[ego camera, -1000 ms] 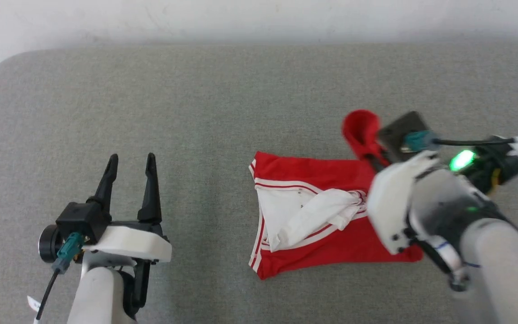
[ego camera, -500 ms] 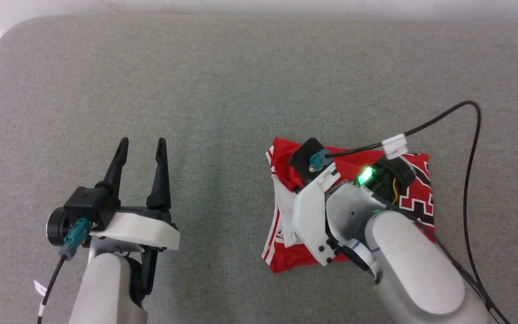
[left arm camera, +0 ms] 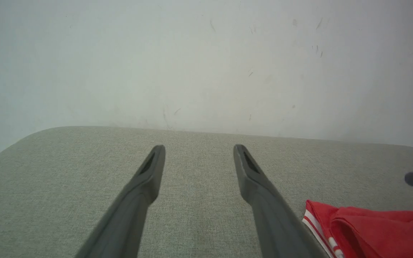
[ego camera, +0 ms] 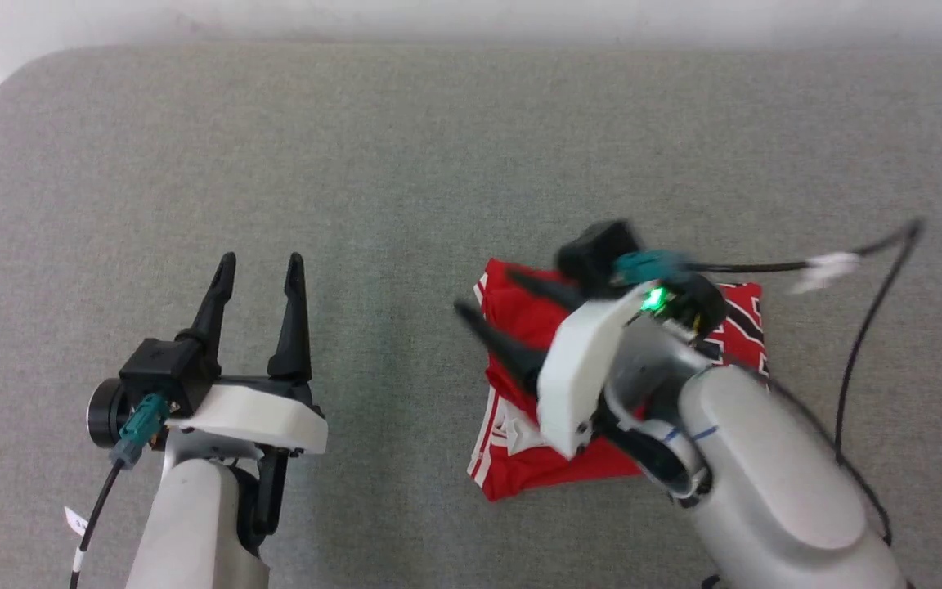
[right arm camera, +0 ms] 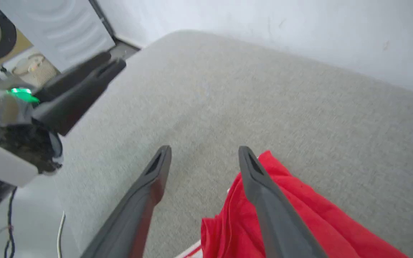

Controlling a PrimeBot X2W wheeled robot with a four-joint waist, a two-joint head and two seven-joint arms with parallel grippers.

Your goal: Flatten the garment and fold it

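The grey table (ego camera: 405,147) carries the garment (ego camera: 520,478) at 4 o'clock of the head view, a folded red block, its centre hidden under the right forearm (ego camera: 765,474) and its black lettering (ego camera: 745,331) cut off at 3 o'clock. A second earlier the right gripper (ego camera: 486,291) pinched a raised red fold; now that fold lies flat and the blurred fingers (ego camera: 497,342) stand apart, empty, pointing to 10 o'clock. The left gripper (ego camera: 262,260) sits at 8 o'clock, fingers apart, pointing to 12.
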